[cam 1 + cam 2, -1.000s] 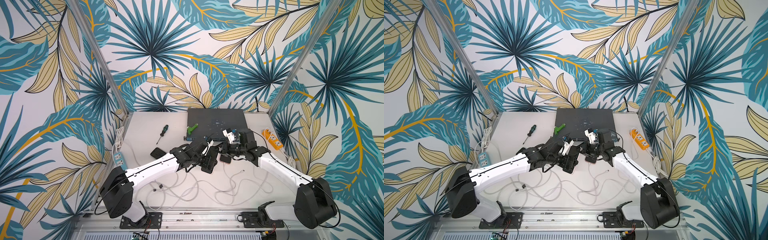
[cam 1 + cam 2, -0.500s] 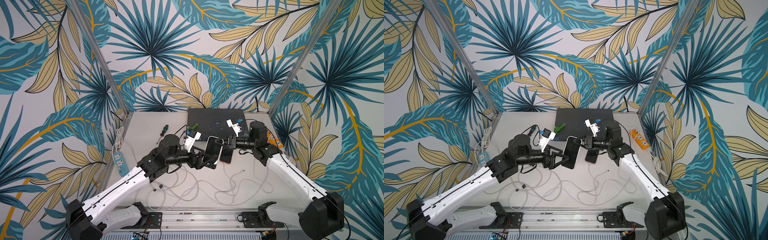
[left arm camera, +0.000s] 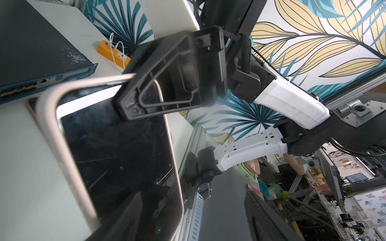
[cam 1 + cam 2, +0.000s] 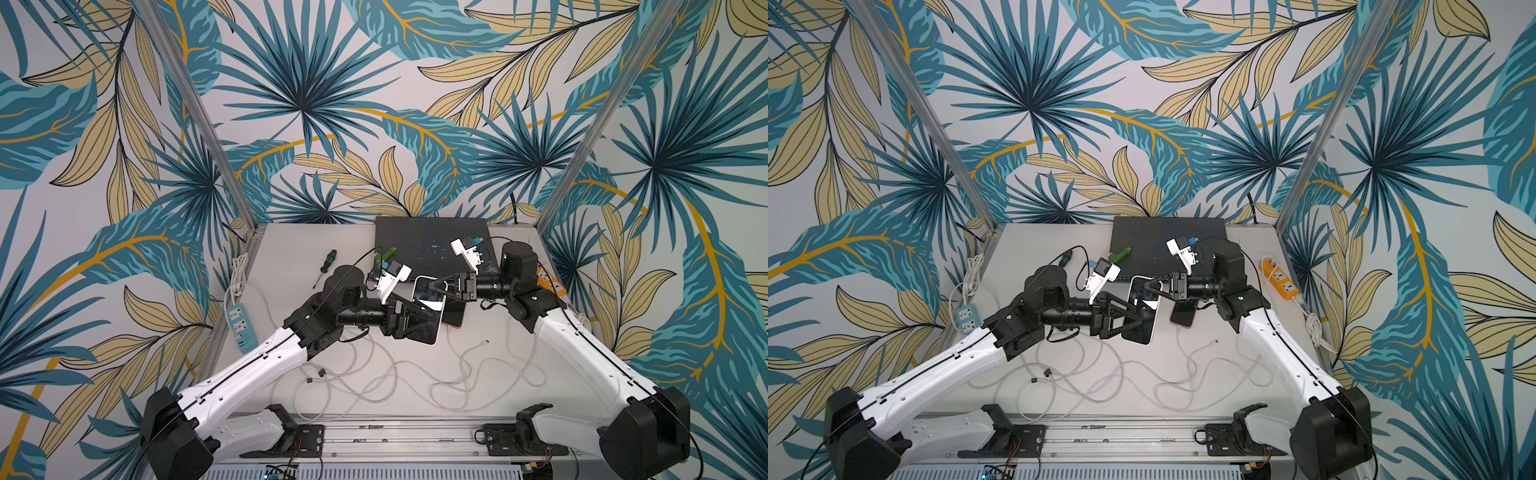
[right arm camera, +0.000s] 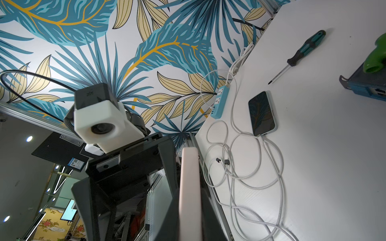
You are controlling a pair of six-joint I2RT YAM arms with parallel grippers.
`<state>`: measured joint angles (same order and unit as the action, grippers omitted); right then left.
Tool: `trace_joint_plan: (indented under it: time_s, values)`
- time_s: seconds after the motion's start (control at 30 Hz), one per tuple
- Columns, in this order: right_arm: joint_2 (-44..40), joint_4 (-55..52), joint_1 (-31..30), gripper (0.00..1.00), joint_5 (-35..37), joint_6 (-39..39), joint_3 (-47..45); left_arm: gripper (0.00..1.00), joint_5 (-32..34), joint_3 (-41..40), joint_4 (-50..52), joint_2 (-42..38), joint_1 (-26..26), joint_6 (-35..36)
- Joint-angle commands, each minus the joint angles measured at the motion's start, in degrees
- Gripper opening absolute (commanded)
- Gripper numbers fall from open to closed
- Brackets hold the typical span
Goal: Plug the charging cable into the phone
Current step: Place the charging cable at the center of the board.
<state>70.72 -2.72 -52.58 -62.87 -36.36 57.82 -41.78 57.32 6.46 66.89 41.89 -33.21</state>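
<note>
A phone [image 4: 434,307] [image 4: 1149,318] in a pink case hangs tilted above the table's middle, between both arms. My right gripper [image 4: 436,286] [image 4: 1150,286] is shut on its far end; the pink edge [image 5: 189,187] runs between the jaws. One of its fingers [image 3: 146,100] crosses the phone's top corner. My left gripper [image 4: 419,322] [image 4: 1133,320] is open around the near end of the phone [image 3: 117,150], with a gap showing to one finger. The white charging cable [image 4: 374,382] lies in loops on the table, with a loose plug [image 4: 484,343] [image 4: 1214,343].
A second dark phone [image 4: 453,316] lies flat under the held one. A pale-edged phone [image 5: 262,113] lies with a cable plugged in. A black box [image 4: 428,241] stands at the back, a screwdriver [image 4: 326,266] to its left. Blue strip [image 4: 241,324] left, orange strip [image 4: 1281,278] right.
A second ago both grippers were bunched low over the table's middle. Since then the phone has come up between them. Over the last half second hardly anything has moved.
</note>
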Motion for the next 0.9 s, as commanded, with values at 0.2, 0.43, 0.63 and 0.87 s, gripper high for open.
trace_joint_plan:
  time_s: [0.2, 0.43, 0.63, 0.87]
  values:
    - [-1.6, -10.5, -0.8, 0.0, -4.4, 6.6, 4.6, 0.82, 11.4, 2.9, 21.0, -6.1, -1.4, 8.4]
    - [-1.3, -7.2, -0.9, 0.0, -5.7, 4.6, 4.7, 0.83, 6.7, 1.1, 13.5, -3.9, -2.1, 6.1]
    - [0.4, -1.6, -1.3, 0.0, -5.9, 1.6, 4.7, 0.8, -2.9, -1.0, -1.6, 2.9, -2.1, -0.3]
    - [1.9, 2.2, -1.5, 0.0, -6.1, -0.2, 3.8, 0.61, -4.2, -3.7, -8.6, 3.2, -2.1, -3.9]
